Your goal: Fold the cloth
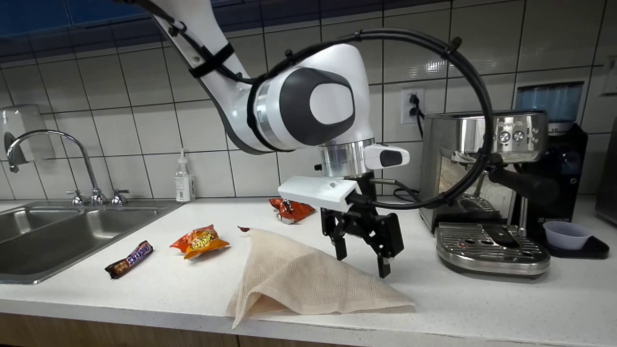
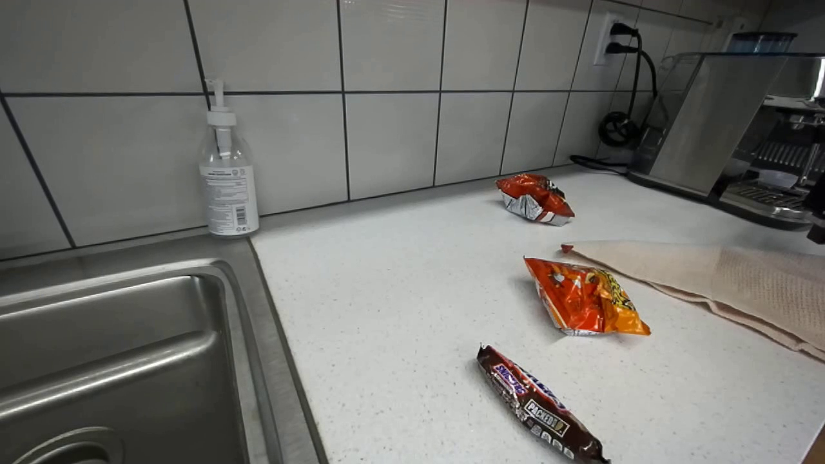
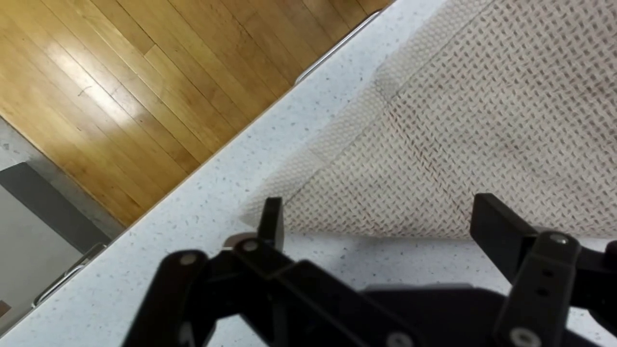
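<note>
The beige cloth (image 1: 318, 279) lies on the white counter in a folded, roughly triangular shape with a raised wrinkle. Its near corner in that exterior view reaches the counter's front edge. The cloth shows partly at the right of an exterior view (image 2: 741, 277) and fills the upper right of the wrist view (image 3: 458, 120). My gripper (image 1: 362, 260) points down just behind the cloth's long slanting edge. In the wrist view the gripper (image 3: 378, 214) is wide open and empty, with the cloth's edge and pointed corner between and beyond the fingertips. Whether the fingers touch the cloth I cannot tell.
A red packet (image 1: 291, 210), an orange packet (image 2: 586, 299) and a chocolate bar (image 2: 541, 406) lie on the counter. A small dark red piece (image 2: 566, 248) sits at the cloth's corner. A sink (image 1: 168, 205), soap bottle (image 2: 229, 193) and espresso machine (image 1: 491, 253) stand around.
</note>
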